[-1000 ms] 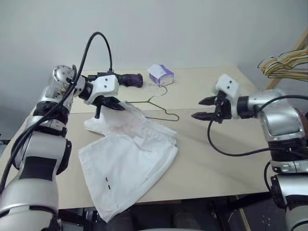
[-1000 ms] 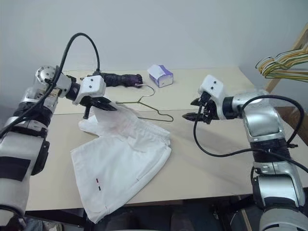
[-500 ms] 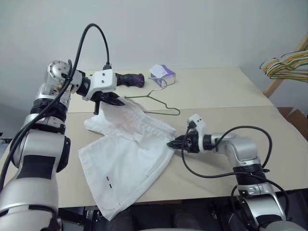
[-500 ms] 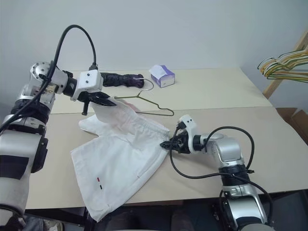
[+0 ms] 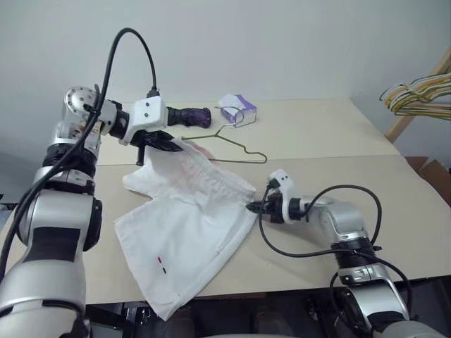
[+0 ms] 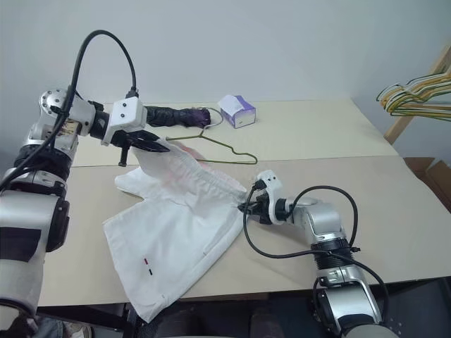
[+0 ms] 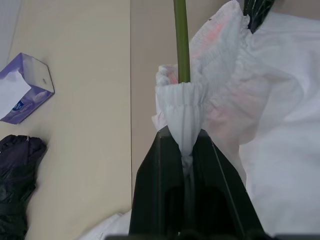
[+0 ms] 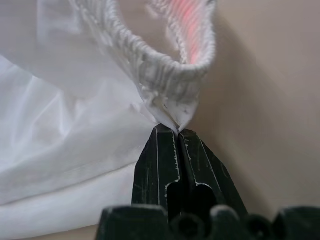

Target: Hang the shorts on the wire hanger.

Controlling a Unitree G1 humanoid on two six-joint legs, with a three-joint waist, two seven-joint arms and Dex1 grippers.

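Right wrist view gives you the right gripper [image 8: 178, 131] with both black fingers pressed together on the corner of the gathered waistband of the shorts [image 8: 75, 125]; the pinch is at the very fingertips. Left wrist view gives you the left gripper [image 7: 186, 150] clamped on the opposite bunch of the waistband, with the olive wire of the wire hanger [image 7: 180, 40] running straight up past that bunch.

From the head camera, you see the left gripper [image 5: 171, 145] holding its end of the waistband raised off the table [image 5: 331, 141], and the right gripper [image 5: 251, 207] low at the table surface on the waistband's other end. The shorts [image 5: 190, 239] spread from the waistband down toward the near table edge, one leg hanging over it. The wire hanger [image 5: 236, 144] lies behind the shorts, its hook near the tissue box [image 5: 237, 108]. A dark purple bundle [image 5: 189, 116] lies beside the box. Coloured hangers [image 5: 416, 95] hang at far right.
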